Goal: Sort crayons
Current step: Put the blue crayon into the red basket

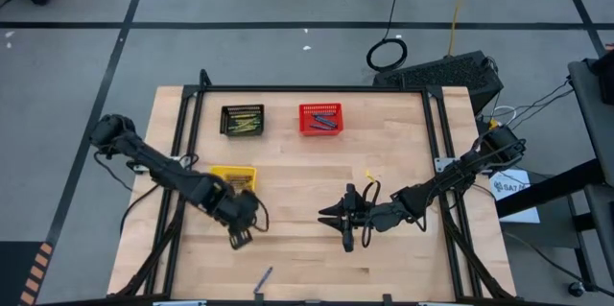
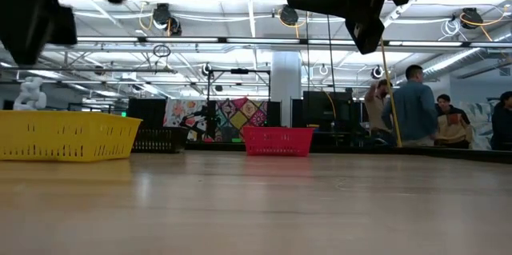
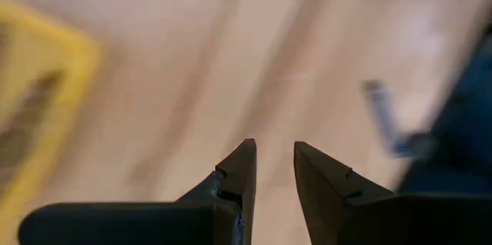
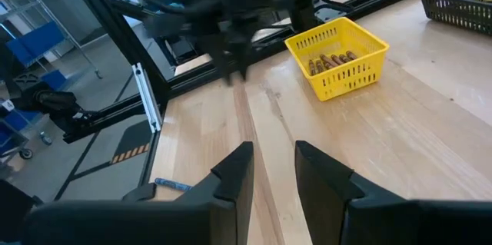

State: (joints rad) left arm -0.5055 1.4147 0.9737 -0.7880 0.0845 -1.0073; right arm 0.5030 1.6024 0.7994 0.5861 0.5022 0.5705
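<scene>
One blue crayon (image 1: 263, 278) lies on the table by the near edge, also seen in the right wrist view (image 4: 173, 185). A yellow tag is on my right arm's cable. My left gripper (image 1: 240, 239) hangs open over bare wood beside the yellow basket (image 1: 233, 177), which holds brown crayons (image 4: 330, 62). Nothing sits between its fingers (image 3: 274, 160). My right gripper (image 1: 336, 225) hovers open at mid-table, pointing toward the table's left with nothing between its fingers (image 4: 274, 157). The black basket (image 1: 242, 120) holds yellow-green crayons, and the red basket (image 1: 319, 118) holds blue ones.
Black rails (image 1: 436, 162) run along the table's left, right and far sides. The black and red baskets stand at the far side, the yellow one at the left. People stand in the room beyond the table (image 2: 412, 107).
</scene>
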